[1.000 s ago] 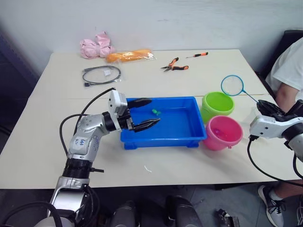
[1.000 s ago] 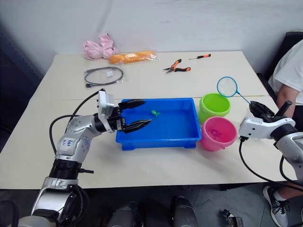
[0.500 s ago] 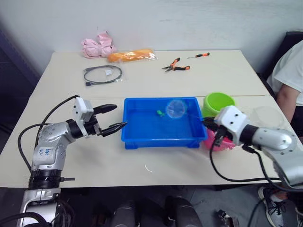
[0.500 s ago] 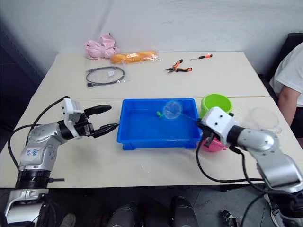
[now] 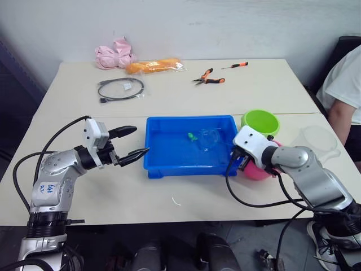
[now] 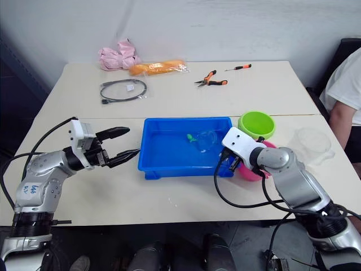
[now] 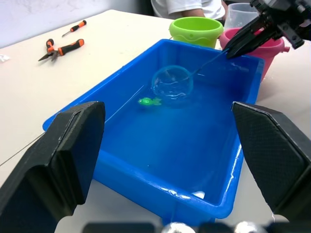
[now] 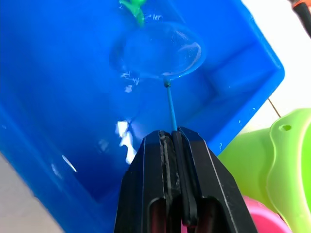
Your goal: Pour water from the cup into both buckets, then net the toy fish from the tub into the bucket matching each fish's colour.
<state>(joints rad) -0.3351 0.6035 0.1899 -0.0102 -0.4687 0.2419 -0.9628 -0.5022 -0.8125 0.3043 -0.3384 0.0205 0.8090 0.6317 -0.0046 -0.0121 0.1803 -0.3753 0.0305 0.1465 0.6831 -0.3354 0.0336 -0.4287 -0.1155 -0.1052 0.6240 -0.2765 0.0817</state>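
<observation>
Your right gripper is pinched tight on the thin handle of the net, holding it low over the right end of the tub. The net's round hoop lies down inside the tub, just beside a green fish, close to the far wall; whether hoop and fish touch you cannot tell from these views. Your left gripper hangs over the table just off the tub's left side, its two black fingers spread wide and holding nothing, pointed toward the tub. The green bucket stands at the tub's right far corner, and the pink bucket sits just nearer you beside it, partly hidden behind your right arm in the head views. The cup stands on the table to the right of the buckets, near a person's arm at the table's right edge. At the far side of the table lie a coiled cable, a pink bundle, an orange packet, pliers and a screwdriver, all well apart from the tub.
</observation>
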